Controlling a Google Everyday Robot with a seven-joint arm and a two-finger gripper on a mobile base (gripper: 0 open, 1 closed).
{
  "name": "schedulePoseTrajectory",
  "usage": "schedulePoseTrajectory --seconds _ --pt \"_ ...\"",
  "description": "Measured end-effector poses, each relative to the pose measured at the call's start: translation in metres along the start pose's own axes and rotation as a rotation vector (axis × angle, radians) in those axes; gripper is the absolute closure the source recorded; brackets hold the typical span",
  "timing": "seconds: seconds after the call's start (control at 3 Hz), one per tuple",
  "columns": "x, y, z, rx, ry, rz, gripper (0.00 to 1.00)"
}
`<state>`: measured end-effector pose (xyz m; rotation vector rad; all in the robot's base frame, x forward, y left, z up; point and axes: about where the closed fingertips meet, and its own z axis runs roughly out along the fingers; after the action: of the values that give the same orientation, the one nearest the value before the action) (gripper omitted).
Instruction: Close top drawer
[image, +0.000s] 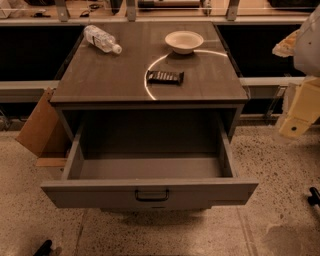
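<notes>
Nearest, the top drawer (90, 192) stands pulled far out of the desk (100, 75). Its plain grey front faces the camera, with 1 dark loop handle (151, 195) at the centre, and its grey floor shows behind. To the right, well apart from the drawer, the cream tool (294, 125) hangs at the frame edge; it is released. A cardboard flap (40, 122) leans at the desk's left side. On the desk top lies a dark snack bar (165, 77). Beyond it stands 1 white bowl (184, 41), upright, and at the far left a clear bottle (101, 39) lies on its side.
</notes>
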<state>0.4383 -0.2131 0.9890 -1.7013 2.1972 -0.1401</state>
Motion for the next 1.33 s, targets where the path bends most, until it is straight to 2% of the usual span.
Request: schedulePoseTrajectory --seconds 0.33,0.67,1.0,1.33 --pt "0.0 0.0 0.0 0.0 0.0 0.0 0.0" --pt "0.019 0.021 0.018 -0.068 0.033 0.023 0.0" --pt "0.053 0.072 0.059 -0.199 0.059 0.089 0.0" --pt "0.053 0.072 0.059 -0.199 0.059 0.089 0.0"
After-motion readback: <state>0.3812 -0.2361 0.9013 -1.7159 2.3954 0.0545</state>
